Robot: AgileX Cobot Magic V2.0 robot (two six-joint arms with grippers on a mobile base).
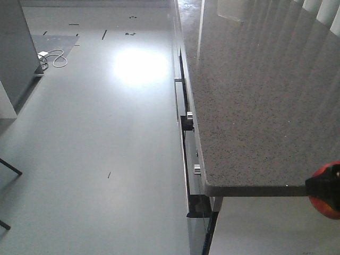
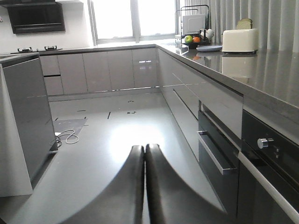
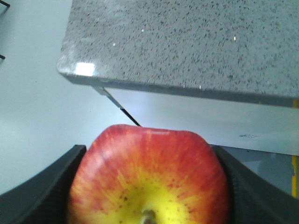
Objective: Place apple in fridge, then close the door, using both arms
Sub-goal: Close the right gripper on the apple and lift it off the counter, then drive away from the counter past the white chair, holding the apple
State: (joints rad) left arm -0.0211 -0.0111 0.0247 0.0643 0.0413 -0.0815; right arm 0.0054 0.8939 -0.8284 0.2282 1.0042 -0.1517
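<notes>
Two claws, taken from my left. At the far left of my left wrist view stands a tall dark grey unit [image 2: 28, 116] with a white side; I cannot tell whether it is the fridge. A white cable [image 2: 67, 136] lies looped on the grey floor [image 2: 107, 140] near its foot. My left claw [image 2: 145, 186] is pressed narrow above that floor, its two black fingers [image 2: 128, 186] touching along their length with nothing between them. To its right a row of cabinets [image 2: 182, 93] and an oven [image 2: 271, 186] run under the long counter [image 2: 271, 79], with a toaster [image 2: 239, 39] and a fruit rack [image 2: 194, 35] at its far end. Further right, my right claw [image 3: 149, 151] grips the apple [image 3: 149, 177], one finger against each side, its yellow dimple towards the wrist camera. In the front view the apple [image 1: 325, 190] shows at the right border, just off the near corner of the speckled counter, not resting on top of it.
</notes>
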